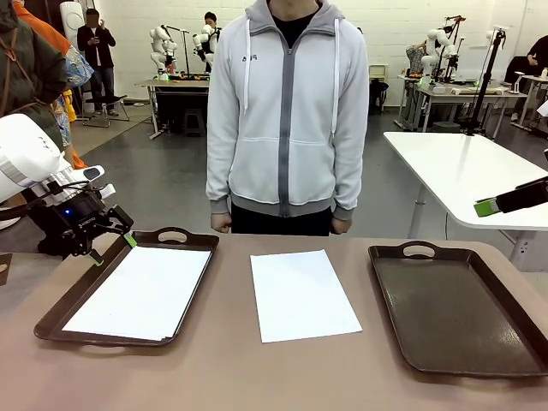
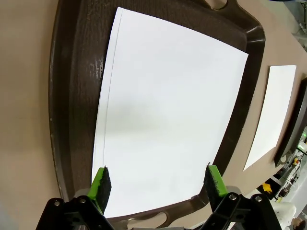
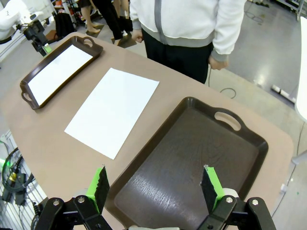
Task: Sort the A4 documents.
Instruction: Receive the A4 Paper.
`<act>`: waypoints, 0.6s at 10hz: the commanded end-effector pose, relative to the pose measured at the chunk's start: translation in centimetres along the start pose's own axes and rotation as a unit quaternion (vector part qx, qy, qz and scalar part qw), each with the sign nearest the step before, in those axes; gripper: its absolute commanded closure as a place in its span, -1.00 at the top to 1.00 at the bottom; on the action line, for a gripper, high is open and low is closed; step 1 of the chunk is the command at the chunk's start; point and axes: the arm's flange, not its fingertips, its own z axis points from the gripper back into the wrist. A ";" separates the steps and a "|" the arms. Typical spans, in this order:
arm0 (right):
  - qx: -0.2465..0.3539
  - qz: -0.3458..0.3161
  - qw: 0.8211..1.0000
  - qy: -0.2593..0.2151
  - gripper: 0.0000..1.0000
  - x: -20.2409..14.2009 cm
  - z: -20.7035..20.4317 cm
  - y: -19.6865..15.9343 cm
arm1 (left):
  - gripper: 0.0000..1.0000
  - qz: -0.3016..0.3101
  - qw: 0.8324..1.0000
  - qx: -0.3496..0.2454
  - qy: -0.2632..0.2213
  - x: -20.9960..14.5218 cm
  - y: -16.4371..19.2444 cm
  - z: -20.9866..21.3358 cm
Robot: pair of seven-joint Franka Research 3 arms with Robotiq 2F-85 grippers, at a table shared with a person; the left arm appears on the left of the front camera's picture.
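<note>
A4 documents (image 1: 304, 294) lie flat: one on the bench (image 1: 223, 368) beside the left tray (image 1: 86, 291), more inside it. Left hand (image 1: 113, 249) and right hand (image 3: 156, 184) gape wide, empty. Pinching could slide or crumple them.

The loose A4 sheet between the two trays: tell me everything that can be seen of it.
The A4 sheet is plain white, thin paper with no visible print, crease or curl. It lies flat on the brown table, its long sides running roughly toward the person, slightly skewed. It sits in the gap between the left tray, which holds other white paper, and the right tray, apart from both. Only the tabletop touches it.
</note>
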 end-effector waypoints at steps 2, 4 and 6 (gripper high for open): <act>0.004 -0.001 1.000 -0.001 1.00 0.0 -0.2 0.0 | 1.00 -0.043 0.997 0.012 -0.066 0.2 -1.5 1.3; 0.004 -0.001 1.000 -0.001 1.00 0.0 -0.2 0.0 | 1.00 -0.126 0.985 0.014 -0.119 -0.5 -4.1 4.5; 0.004 -0.001 1.000 -0.001 1.00 0.0 -0.2 0.0 | 1.00 -0.190 0.969 -0.011 -0.160 -2.7 -5.2 8.0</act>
